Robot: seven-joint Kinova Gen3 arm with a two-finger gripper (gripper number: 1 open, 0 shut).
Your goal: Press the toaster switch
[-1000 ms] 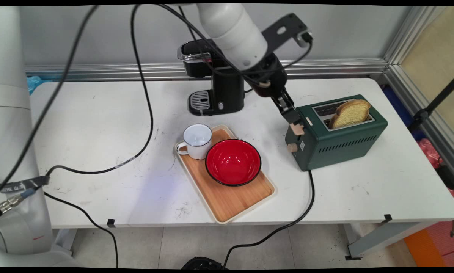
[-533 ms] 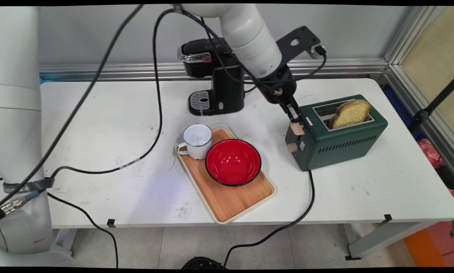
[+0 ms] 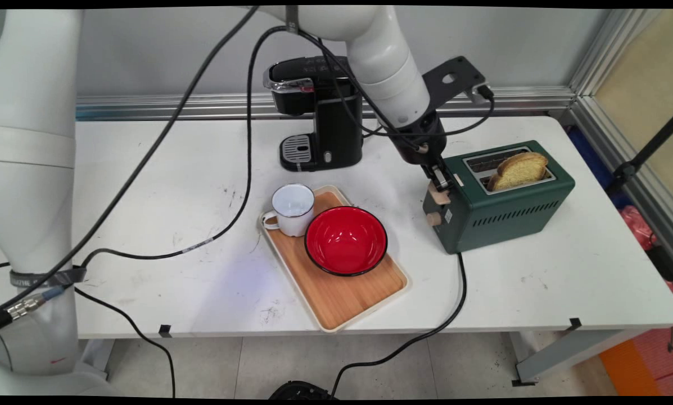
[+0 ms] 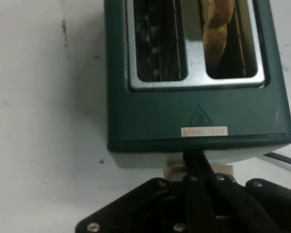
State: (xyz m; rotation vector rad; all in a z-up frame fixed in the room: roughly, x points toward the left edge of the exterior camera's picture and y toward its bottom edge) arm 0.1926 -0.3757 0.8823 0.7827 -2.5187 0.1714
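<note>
On the table [image 3: 145, 169], left to right: mug [image 3: 291, 209] and bowl [image 3: 346, 240] on a tray [image 3: 336, 298]; end effector [image 3: 440, 185], fingers together, presses the stiff lever [image 3: 441, 195] of the heavy toaster [image 3: 499, 202], toast [image 3: 519, 169] inside

A robot lab bench set up like a kitchen counter.

A white arm [image 3: 381, 62] trailing black cables [image 3: 162, 140] works over a scuffed white table [image 3: 145, 185] framed by aluminium rails [image 3: 538, 95] (more test cell than home). On the table stand a green toaster [image 3: 502, 205] with bread [image 3: 519, 169], a black coffee maker [image 3: 314, 112], and a wooden tray [image 3: 342, 295] bearing a mug [image 3: 291, 209] and a red bowl [image 3: 346, 240]. A tripod leg [image 3: 645, 149] shows at the right.
</note>
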